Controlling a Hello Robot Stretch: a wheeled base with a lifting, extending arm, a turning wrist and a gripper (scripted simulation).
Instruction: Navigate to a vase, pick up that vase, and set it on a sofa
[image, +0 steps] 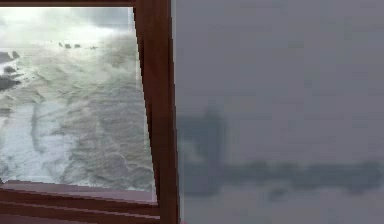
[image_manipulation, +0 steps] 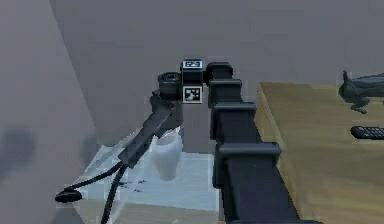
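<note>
A small white vase (image_manipulation: 165, 157) stands on a pale, glassy low table (image_manipulation: 195, 195) in the arm side view. The dark arm (image_manipulation: 235, 140) rises from the bottom edge to its two white marker squares (image_manipulation: 191, 82). Left of them the gripper's dark body slants down, and its thin fingers (image_manipulation: 128, 158) pass just left of the vase. The gripper (image_manipulation: 90, 198) ends low at the left, over the table's corner. I cannot tell whether it holds anything, nor whether it touches the vase.
A wooden table (image_manipulation: 310, 150) lies right of the arm, with a dark figurine (image_manipulation: 365, 90) and a flat dark object (image_manipulation: 368, 131) on it. Grey walls stand close behind. In the forward view a wood-framed seascape painting (image: 70, 95) hangs on a grey wall (image: 290, 80) right ahead.
</note>
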